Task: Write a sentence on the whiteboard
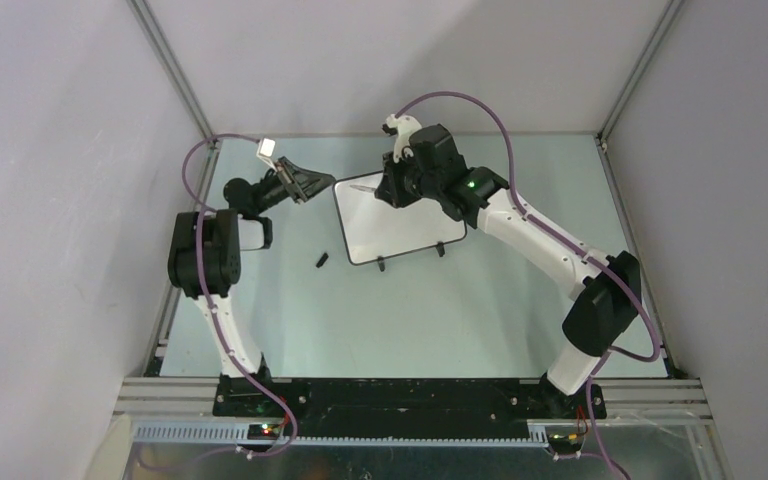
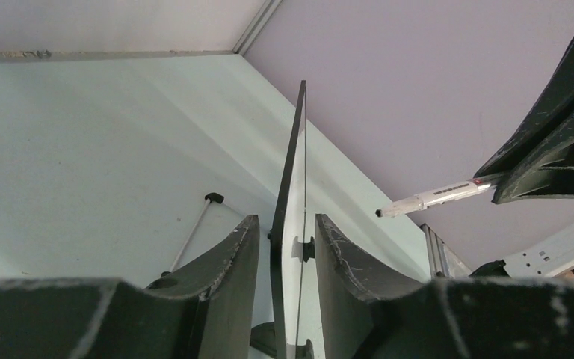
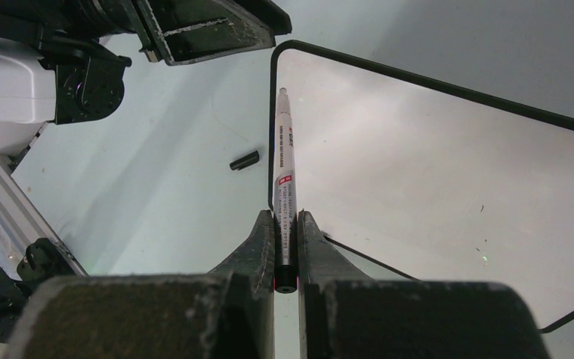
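Your left fingers (image 2: 224,262) stand part open around the edge of the whiteboard (image 2: 290,187); your right fingers (image 3: 258,250) clamp the marker pen (image 3: 284,161), tip near its corner.

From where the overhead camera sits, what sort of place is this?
Probably a robotics test cell: grey panel walls on aluminium framing, two white-and-black robot arms bolted to a pale green table, the right gripper holding a white marker pen near a small black-framed whiteboard.
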